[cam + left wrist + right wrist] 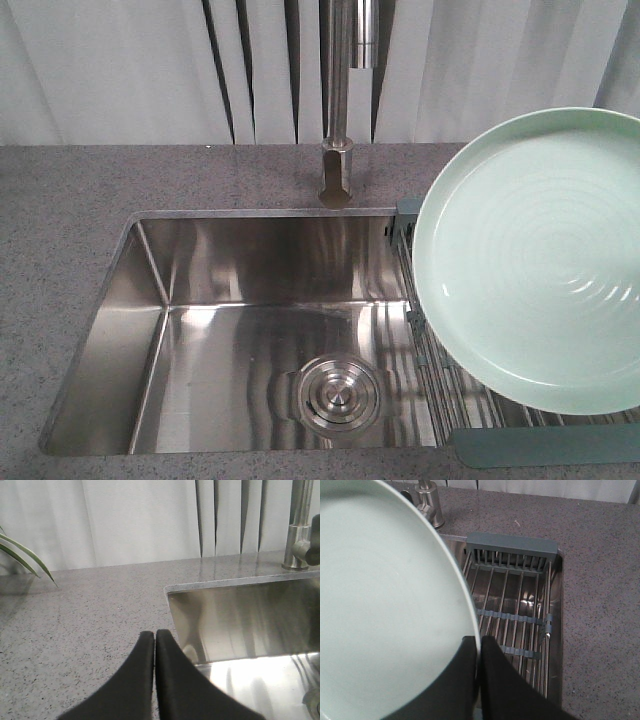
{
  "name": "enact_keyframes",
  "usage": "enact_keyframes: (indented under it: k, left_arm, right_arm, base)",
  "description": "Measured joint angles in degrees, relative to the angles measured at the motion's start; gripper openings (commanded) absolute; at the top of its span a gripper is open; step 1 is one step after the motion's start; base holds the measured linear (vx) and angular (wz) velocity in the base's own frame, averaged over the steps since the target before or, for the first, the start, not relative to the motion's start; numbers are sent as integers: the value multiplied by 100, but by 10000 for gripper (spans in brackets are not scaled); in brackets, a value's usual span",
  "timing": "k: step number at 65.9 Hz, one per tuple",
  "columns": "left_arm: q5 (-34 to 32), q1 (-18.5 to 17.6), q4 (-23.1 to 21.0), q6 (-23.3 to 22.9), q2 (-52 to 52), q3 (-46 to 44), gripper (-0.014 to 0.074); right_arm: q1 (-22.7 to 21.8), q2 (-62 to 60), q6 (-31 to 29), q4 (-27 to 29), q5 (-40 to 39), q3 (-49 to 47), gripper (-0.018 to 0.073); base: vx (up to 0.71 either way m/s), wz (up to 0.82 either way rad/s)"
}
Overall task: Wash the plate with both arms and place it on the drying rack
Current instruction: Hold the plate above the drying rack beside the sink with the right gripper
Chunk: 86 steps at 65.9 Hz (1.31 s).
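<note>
Here, the setting: a steel sink (pixel 250 260) sunk into a speckled grey tabletop (pixel 60 200), with a pale curtain (pixel 120 60) hanging along the tabletop's far edge.
Plate (pixel 535 260): round, pale mint-green with faint concentric rings. It is held up on a tilt over the right end of the sink, its face turned to the front camera.
Drying rack (pixel 545 447): thin steel rods between grey-green end bars, laid across the right end of the sink. It sits under and behind the plate, and whether the plate's lower edge touches the rods cannot be told.
Right end effector (pixel 480 639): closed on the plate's rim, with one black finger on each side of the edge. The rack's rods show just beyond it in the right wrist view.
Left end effector (pixel 154 632): fingers pressed together with nothing between them, poised on the near side, out of the front camera's view, pointing toward the sink's left end.
Faucet (pixel 338 100): stands upright on the tabletop behind the sink's far rim, near the middle.
Drain (pixel 338 392): a round steel cover on the sink floor, toward the near wall.
Leaves (pixel 25 555): narrow and green, reaching in at the tabletop's far left.
</note>
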Motion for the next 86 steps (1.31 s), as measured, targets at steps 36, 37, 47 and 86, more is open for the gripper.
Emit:
enact_keyframes:
  k: [36, 37, 47, 86]
  left_arm:
    - [0, 0, 0, 0, 0, 0, -6]
    - [0, 0, 0, 0, 0, 0, -6]
    - [0, 0, 0, 0, 0, 0, -6]
    - [0, 0, 0, 0, 0, 0, -6]
  right_arm:
    - [0, 0, 0, 0, 0, 0, -3]
    - [0, 0, 0, 0, 0, 0, -3]
    - [0, 0, 0, 0, 0, 0, -3]
    - [0, 0, 0, 0, 0, 0, -3]
  base:
    - [1, -1]
    - [2, -2]
    - [2, -2]
    - [1, 0]
